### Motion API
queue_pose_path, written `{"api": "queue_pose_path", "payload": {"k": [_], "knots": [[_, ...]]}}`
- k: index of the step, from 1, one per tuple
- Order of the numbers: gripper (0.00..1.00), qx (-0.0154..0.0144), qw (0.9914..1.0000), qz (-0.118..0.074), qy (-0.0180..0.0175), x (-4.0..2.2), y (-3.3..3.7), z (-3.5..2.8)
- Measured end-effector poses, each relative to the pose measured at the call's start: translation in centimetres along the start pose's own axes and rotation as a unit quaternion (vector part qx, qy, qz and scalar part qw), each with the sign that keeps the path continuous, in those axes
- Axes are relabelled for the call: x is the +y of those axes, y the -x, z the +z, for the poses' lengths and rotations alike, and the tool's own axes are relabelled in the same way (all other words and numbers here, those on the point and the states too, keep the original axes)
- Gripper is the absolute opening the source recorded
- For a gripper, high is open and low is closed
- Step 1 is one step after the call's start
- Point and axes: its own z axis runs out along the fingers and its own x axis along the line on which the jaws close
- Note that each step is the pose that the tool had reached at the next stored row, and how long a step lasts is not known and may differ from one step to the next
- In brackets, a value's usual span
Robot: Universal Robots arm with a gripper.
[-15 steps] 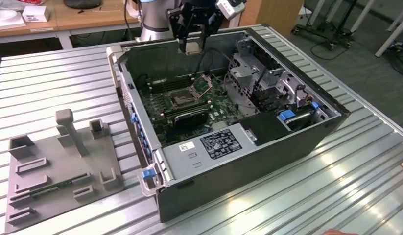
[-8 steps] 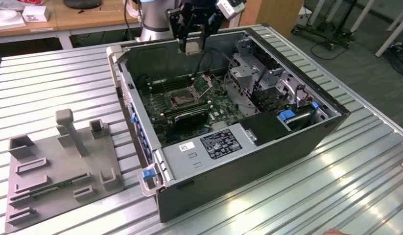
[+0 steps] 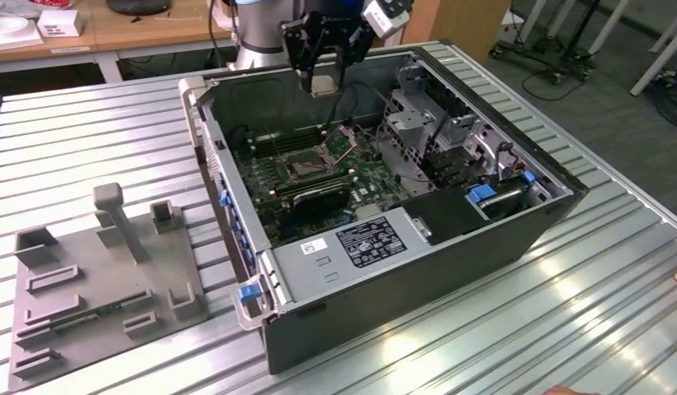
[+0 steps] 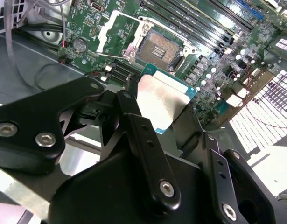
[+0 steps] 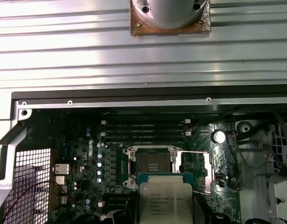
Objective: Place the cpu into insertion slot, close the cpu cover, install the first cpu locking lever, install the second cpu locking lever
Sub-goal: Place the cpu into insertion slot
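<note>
Right now your gripper (image 3: 321,85) grips the chip (image 4: 164,100) by its edges, over the open computer case (image 3: 426,271). Below it, the socket (image 4: 158,46) lies bare, with its cover (image 4: 110,32) swung open.

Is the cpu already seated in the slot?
No: in the second wrist view the gripper holds the cpu above the board, and the slot is empty.

Black gripper (image 3: 321,85) hangs over the open black metal computer case (image 3: 426,271), pinching a small grey cpu (image 3: 325,81) above the green motherboard (image 3: 363,177).
</note>
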Motion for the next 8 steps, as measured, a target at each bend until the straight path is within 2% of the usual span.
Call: {"api": "queue_pose_path", "payload": {"k": [4,8], "knots": [[0.54,0.0,1.0,0.0,0.0001,-0.05,0.0,0.62],[0.54,0.0,1.0,0.0,0.0,-0.06,-0.01,0.68]]}}
